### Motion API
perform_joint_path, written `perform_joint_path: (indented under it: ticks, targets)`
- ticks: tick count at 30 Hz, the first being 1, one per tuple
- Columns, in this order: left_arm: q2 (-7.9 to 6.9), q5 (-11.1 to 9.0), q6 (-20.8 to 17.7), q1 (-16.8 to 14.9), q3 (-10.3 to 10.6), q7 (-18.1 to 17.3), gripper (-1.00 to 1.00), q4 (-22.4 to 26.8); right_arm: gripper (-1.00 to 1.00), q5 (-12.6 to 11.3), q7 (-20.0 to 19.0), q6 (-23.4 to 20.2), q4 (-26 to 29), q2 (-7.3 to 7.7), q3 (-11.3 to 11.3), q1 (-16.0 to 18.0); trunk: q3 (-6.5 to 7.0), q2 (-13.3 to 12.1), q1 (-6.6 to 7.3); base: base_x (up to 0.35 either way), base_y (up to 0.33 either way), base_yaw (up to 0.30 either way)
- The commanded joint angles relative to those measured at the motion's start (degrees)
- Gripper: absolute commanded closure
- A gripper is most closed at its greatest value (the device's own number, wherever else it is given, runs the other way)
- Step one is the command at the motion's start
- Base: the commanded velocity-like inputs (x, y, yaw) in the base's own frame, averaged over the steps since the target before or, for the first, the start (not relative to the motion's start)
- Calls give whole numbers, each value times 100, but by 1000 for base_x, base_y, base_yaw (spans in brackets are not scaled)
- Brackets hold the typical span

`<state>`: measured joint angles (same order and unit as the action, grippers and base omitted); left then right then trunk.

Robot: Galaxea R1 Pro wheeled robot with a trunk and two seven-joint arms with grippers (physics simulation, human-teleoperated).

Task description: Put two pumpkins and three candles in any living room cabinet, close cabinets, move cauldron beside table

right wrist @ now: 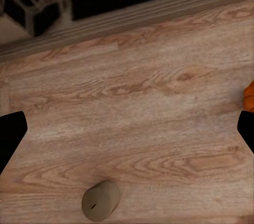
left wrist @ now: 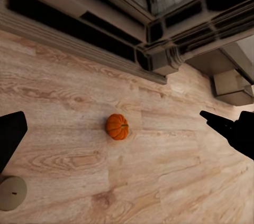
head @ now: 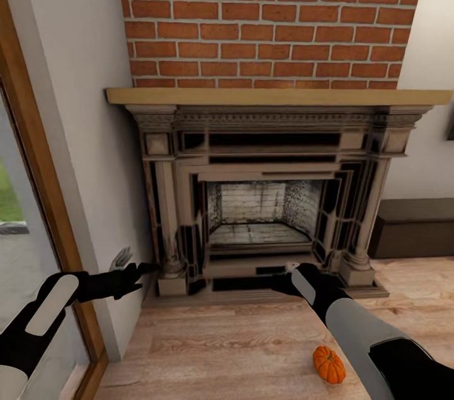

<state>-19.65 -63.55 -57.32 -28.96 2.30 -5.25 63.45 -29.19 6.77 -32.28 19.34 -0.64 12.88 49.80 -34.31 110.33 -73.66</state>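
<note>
- Straight ahead of us the brick fireplace (head: 271, 198) is filling the scene, with the low dark cabinet (head: 413, 227) sitting off to its right against the wall.
- Down on the wood floor (head: 239, 349) we're seeing one pumpkin (head: 329, 365) resting just beside our right forearm, upright and untouched.
- We're also catching a tan candle (right wrist: 100, 201) standing on the boards below the right gripper (right wrist: 127, 129), near the pumpkin.
- We're holding the left gripper (left wrist: 121, 129) spread wide and empty, with the pumpkin centred between its fingers; the right one is wide and empty too.
- We're judging the pumpkin as the pick: we should be lowering squarely over it, closing around its ribbed middle, not the stem.
</note>
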Motion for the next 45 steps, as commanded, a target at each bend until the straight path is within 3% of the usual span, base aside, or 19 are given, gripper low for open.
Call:
perform_joint_path:
  ticks: [1, 5, 12, 45]
  targets:
    - [-6, 53, -7, -4, 1, -58, -100, 8, -100, -61, 48, -80, 9, 3, 41, 3, -7, 3, -1, 76, 3, 0]
    - [-12, 53, -7, -4, -25, -63, -100, 32, -100, -45, 52, -541, 8, -1, 47, 3, -7, 3, -1, 22, 1, 0]
    - [-13, 46, -7, -4, -46, -64, -100, 35, -100, -43, 142, -638, 1, 3, 48, 3, -7, 3, -1, 2, 0, 0]
    - [72, 37, -7, -4, 31, -64, -100, 15, -100, -160, -36, -229, 96, 3, 9, -32, -599, 1327, -725, 0, 0, 0]
